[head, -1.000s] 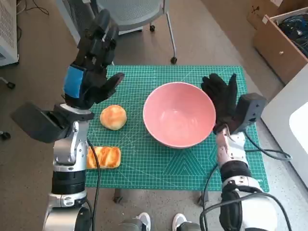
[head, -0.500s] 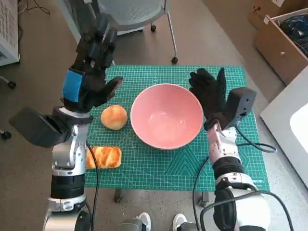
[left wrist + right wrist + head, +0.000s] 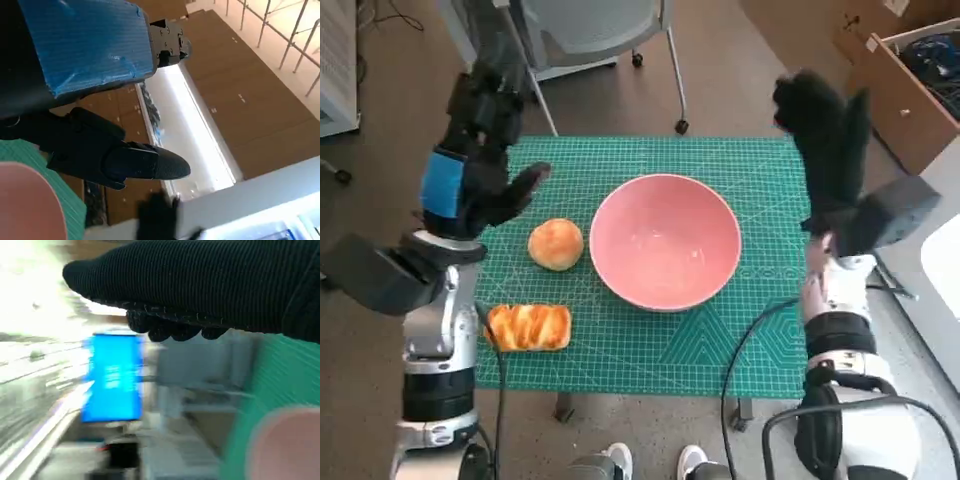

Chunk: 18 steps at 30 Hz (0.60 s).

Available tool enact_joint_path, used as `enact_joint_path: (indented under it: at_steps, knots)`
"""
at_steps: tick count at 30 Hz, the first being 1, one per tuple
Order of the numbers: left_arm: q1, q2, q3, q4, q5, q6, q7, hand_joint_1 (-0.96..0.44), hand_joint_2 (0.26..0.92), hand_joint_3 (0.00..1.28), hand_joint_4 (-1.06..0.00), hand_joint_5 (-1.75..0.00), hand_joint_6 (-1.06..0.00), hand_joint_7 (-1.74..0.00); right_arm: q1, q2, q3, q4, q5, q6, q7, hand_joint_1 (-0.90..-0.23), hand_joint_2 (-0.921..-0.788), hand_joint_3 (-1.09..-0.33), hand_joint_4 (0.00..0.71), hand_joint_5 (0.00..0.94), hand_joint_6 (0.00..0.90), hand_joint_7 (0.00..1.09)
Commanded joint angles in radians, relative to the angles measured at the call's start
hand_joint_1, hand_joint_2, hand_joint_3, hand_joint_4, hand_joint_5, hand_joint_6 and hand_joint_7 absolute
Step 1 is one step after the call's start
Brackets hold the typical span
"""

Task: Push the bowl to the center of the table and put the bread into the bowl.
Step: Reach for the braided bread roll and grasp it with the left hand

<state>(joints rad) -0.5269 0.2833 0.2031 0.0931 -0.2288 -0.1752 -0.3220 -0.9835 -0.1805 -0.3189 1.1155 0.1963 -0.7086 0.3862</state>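
The pink bowl [image 3: 665,240] is sitting upright, mouth facing up, near the middle of the green cutting mat [image 3: 620,345] covering the table, so the push is looking done and the step in hand is, by my judgement, picking up bread; the round bun [image 3: 556,244] is lying just beside the bowl on the left-hand side, and the braided loaf [image 3: 528,327] is resting nearer the robot than the bun, well apart from the bowl, its long axis running across the mat, parallel to the near edge. The left hand [image 3: 470,170] is hovering above the mat beyond the bun, fingers spread and holding nothing; the right hand [image 3: 825,140] is raised clear of the bowl on the opposite side, fingers extended, also empty. To do this well, the left hand should be coming down over the bun from above and closing gently around its sides; lifting high enough to clear the bowl's rim matters, since nudging the bowl could be sliding it off centre.
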Motion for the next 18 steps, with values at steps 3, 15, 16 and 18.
enact_joint_path:
  at_steps: [3,15,16,18]
  knots:
    - [0.020,0.036,0.008,-0.007,0.034,-0.016,0.006,-0.61,0.921,0.22,0.00,0.00,0.00,-0.26,0.047,0.022,0.012,-0.106,0.056,-0.073,0.090,-0.660,-0.921,-0.836,0.191,0.006,0.241,0.12]
    - [0.140,0.246,0.007,-0.179,0.153,0.058,-0.084,-0.58,0.921,0.16,0.00,0.00,0.00,-0.22,0.138,0.019,0.087,-0.309,0.041,-0.082,0.098,-0.667,-0.921,-0.772,0.212,0.010,0.286,0.13]
    - [0.155,0.282,0.007,-0.215,0.167,0.103,-0.104,-0.57,0.921,0.15,0.00,0.00,0.00,-0.21,0.137,0.017,0.089,-0.306,0.039,-0.081,0.094,-0.666,-0.921,-0.769,0.214,0.011,0.286,0.13]
    - [0.187,0.369,0.007,-0.306,0.204,0.225,-0.152,-0.52,0.881,0.11,0.00,0.00,-0.01,-0.22,0.131,0.014,0.090,-0.289,0.035,-0.082,0.088,-0.666,-0.921,-0.759,0.219,0.012,0.288,0.13]
